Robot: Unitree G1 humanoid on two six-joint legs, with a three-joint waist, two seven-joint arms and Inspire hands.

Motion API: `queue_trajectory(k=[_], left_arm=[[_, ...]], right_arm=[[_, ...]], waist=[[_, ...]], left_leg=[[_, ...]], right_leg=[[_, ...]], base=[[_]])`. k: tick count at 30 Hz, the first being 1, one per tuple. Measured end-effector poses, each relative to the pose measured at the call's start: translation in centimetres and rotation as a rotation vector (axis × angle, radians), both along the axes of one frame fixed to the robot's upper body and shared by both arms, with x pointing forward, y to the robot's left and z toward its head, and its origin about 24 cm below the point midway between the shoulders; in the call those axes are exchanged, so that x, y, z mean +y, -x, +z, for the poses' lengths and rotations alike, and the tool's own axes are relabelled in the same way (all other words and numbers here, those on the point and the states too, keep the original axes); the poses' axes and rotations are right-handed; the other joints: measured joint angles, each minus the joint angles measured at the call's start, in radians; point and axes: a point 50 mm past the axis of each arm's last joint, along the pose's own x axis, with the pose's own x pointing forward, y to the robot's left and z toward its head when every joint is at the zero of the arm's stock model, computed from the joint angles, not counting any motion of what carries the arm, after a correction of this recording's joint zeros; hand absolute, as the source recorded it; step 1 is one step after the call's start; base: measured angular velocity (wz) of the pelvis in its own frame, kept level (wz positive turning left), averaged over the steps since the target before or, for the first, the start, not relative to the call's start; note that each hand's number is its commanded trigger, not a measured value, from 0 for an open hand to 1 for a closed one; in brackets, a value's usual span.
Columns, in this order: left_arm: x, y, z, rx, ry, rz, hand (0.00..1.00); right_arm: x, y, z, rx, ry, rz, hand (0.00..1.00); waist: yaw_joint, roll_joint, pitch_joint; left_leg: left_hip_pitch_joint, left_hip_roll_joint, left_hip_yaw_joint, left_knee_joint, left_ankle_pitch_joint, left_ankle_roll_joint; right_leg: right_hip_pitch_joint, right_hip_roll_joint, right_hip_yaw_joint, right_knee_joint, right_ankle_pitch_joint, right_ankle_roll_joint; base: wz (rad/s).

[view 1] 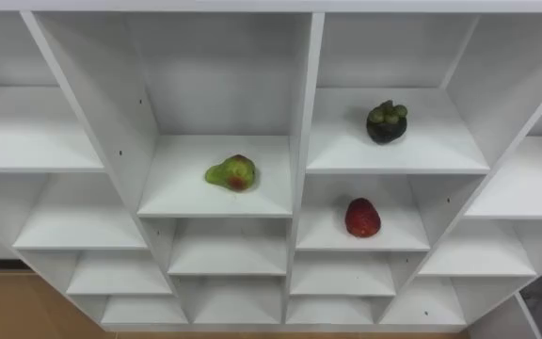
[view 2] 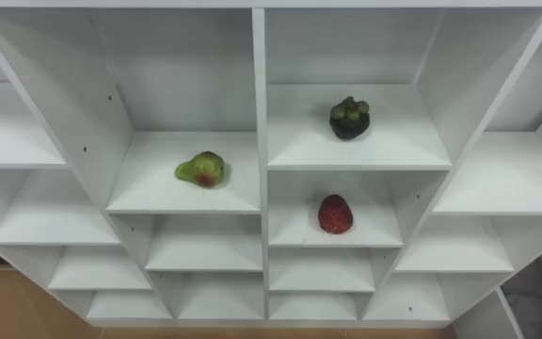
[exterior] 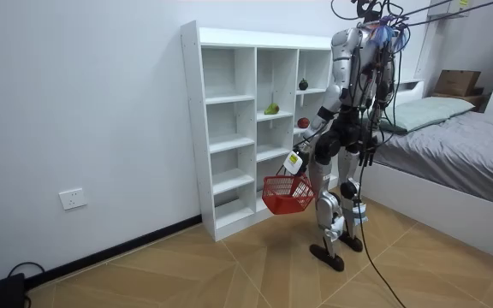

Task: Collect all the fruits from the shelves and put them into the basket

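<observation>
1. You are standing in front of the closet (view 1: 305, 141), looking down into its compartments.
2. A green-red pear (view 1: 231, 173) is lying on a middle shelf.
3. A dark mangosteen (view 1: 386, 122) is sitting one column to the right, on a higher shelf.
4. A red strawberry (view 1: 362, 217) is lying in the compartment just below the mangosteen.
5. Your left hand (exterior: 295, 162) is clenching the handle of a red basket (exterior: 288, 195), which is hanging low before the closet.
</observation>
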Motion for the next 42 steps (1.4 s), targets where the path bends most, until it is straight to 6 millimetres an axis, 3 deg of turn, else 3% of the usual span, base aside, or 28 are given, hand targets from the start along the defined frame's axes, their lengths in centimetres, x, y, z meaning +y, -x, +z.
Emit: queue_trajectory(k=[29,36,42], left_arm=[[-0.2,-0.2,0.0,-0.018,0.002,-0.012,1.00],[-0.3,-0.5,0.1,-0.048,0.000,-0.026,1.00],[-0.2,-0.8,0.2,-0.063,-0.004,-0.030,1.00]], right_arm=[[-0.5,0.0,0.1,-0.046,0.064,-0.035,0.00],[-0.8,-1.0,0.4,-0.127,0.106,-0.046,0.00],[-1.3,-3.7,1.2,-0.330,0.147,-0.157,0.00]], waist=[[0.000,-0.001,-0.0013],[0.000,-0.003,-0.0010],[-0.001,-0.002,-0.0023]], left_leg=[[-0.003,0.001,0.011,0.002,0.000,0.000],[-0.004,0.000,0.018,0.003,0.000,0.000],[-0.012,0.002,0.026,0.003,0.000,0.000]], right_leg=[[-0.018,0.000,0.009,0.015,0.000,0.000],[-0.023,0.000,0.014,0.014,0.000,0.000],[-0.028,0.002,0.023,-0.006,0.007,0.000]], base=[[-0.01],[-0.01],[-0.03]])
